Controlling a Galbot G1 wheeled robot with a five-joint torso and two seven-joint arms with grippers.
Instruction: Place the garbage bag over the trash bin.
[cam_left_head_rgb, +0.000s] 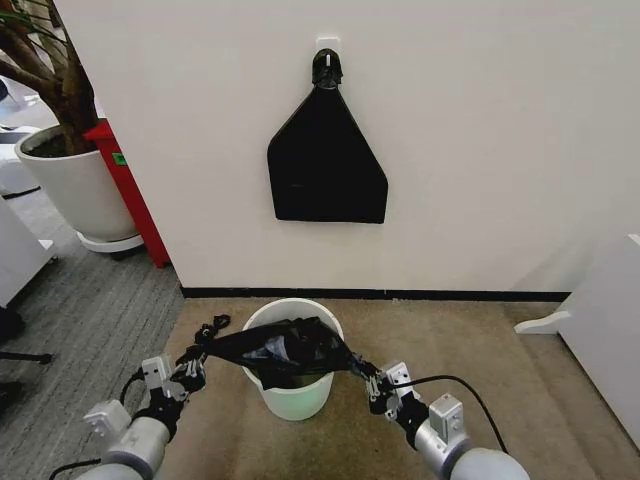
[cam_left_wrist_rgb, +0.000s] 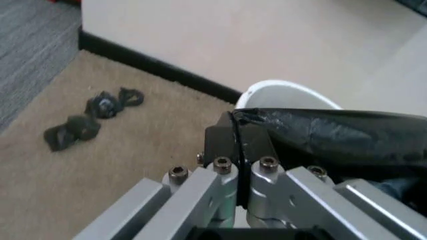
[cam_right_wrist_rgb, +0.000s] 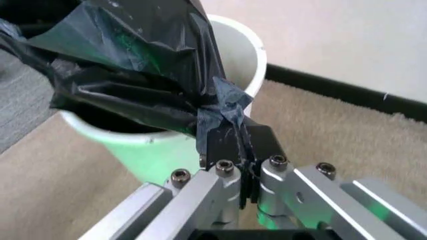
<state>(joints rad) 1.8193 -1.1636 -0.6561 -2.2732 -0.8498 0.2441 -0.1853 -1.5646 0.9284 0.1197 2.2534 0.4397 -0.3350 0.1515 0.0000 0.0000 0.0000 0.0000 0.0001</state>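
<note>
Both grippers, left (cam_left_head_rgb: 196, 371) and right (cam_left_head_rgb: 369, 380), had jaws clamped on the bag (cam_left_head_rgb: 285, 348), stretched over the bin (cam_left_head_rgb: 291, 392). Next, probably pull its edges down around the rim.

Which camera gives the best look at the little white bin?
The head view: the whole trash bin stands on the carpet, the garbage bag stretched over its mouth. The right wrist view shows one side and part of the rim; the left wrist view just a sliver of rim.

Left gripper (cam_left_wrist_rgb: 237, 145) clamping garbage bag (cam_left_wrist_rgb: 340, 137)
</note>
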